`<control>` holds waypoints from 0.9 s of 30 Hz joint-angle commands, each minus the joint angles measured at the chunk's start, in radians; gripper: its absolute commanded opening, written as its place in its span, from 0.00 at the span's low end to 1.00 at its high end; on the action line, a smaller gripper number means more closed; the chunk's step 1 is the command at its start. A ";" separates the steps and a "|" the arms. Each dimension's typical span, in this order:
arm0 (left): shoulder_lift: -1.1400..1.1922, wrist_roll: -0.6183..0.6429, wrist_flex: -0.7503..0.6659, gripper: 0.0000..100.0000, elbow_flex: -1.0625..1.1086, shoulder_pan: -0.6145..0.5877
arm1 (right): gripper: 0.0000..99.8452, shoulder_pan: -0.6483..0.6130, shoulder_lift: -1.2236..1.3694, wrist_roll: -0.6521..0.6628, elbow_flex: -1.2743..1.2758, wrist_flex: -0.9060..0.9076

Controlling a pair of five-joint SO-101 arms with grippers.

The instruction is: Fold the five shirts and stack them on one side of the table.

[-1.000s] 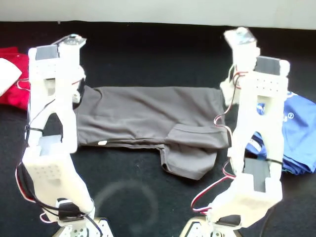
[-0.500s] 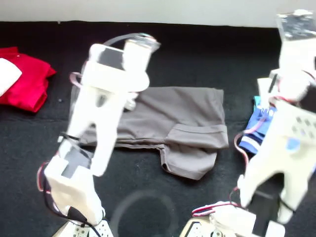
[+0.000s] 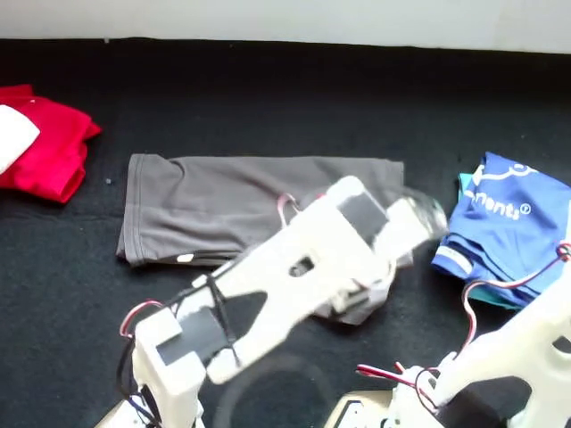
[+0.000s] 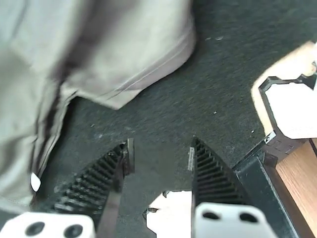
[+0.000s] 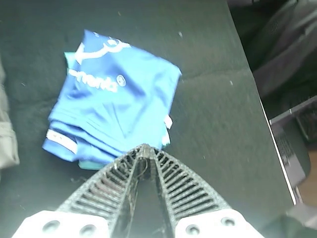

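A grey shirt [image 3: 223, 201] lies spread in the middle of the black table, with one flap folded over at its near right. My left arm [image 3: 303, 259] stretches slantwise over that near right part. In the left wrist view my left gripper [image 4: 158, 156] is open over bare table, just off the grey shirt's hem [image 4: 99, 54], with nothing between its fingers. A folded blue shirt pile [image 3: 508, 223] lies at the right. My right gripper [image 5: 143, 148] is shut and empty, hovering by the near edge of the blue pile [image 5: 119, 94]. A folded red shirt [image 3: 49, 147] lies far left.
A white cloth [image 3: 13, 134] rests on the red shirt at the left edge. The right arm [image 3: 526, 348] stands at the front right corner. The table's right edge [image 5: 262, 114] drops off beyond the blue pile. The right arm's white base [image 4: 297, 109] is close to my left gripper.
Both arms left the grey shirt's far corners. The left arm swung right and down across the shirt. The right arm drew back to the front right. The shirt lies as before.
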 commanded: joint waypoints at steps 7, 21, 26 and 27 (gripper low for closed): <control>-0.025 0.008 -0.318 0.19 0.242 0.051 | 0.01 0.028 -0.082 0.032 0.094 0.008; 0.338 0.009 -0.322 0.06 -0.048 0.047 | 0.01 0.030 -0.085 0.032 0.107 0.007; 0.340 0.009 -0.196 0.01 -0.165 0.050 | 0.01 0.028 -0.077 0.032 0.107 0.007; 0.332 0.008 -0.161 0.01 -0.199 0.048 | 0.01 0.028 -0.077 0.032 0.107 0.007</control>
